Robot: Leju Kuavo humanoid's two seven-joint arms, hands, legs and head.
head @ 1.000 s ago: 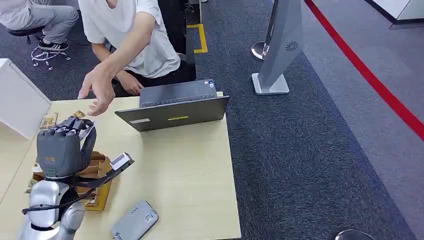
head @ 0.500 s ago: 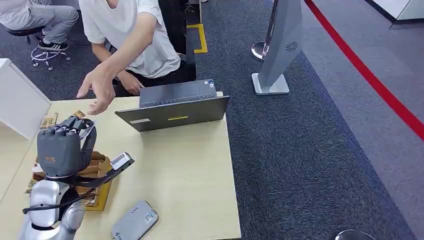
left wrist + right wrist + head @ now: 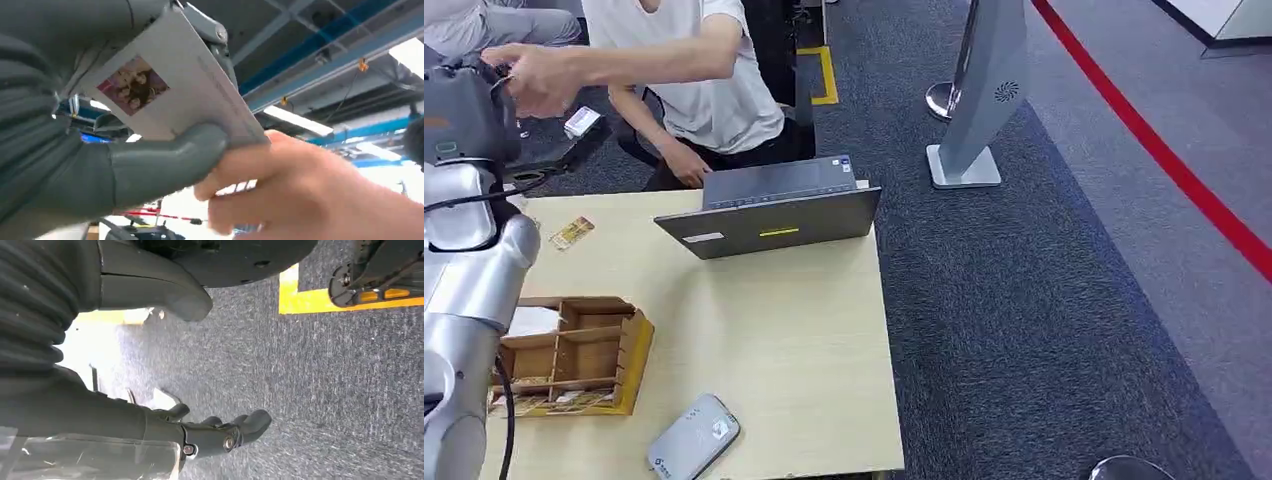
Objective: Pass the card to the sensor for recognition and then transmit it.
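Note:
My left hand (image 3: 459,110) is raised high at the far left, off the table's back edge. In the left wrist view it pinches a white card (image 3: 165,95) with a small photo between its thumb (image 3: 165,160) and its fingers. A person's hand (image 3: 539,75) reaches across and grips the card's far end (image 3: 280,175). The grey sensor pad (image 3: 692,438) lies flat near the table's front edge, well away from the card. My right hand (image 3: 220,432) hangs over dark carpet with its fingers apart and nothing in it.
A cardboard divider box (image 3: 629,350) with cards sits at the table's left. One loose card (image 3: 572,232) lies near the back left. A half-open laptop (image 3: 774,215) stands at the back edge, with the seated person (image 3: 694,70) behind it. A grey stand (image 3: 984,100) rises on the carpet.
My left arm has swung up from above the divider box to the far left. The person's hand has moved over to meet it and taken hold of the card.

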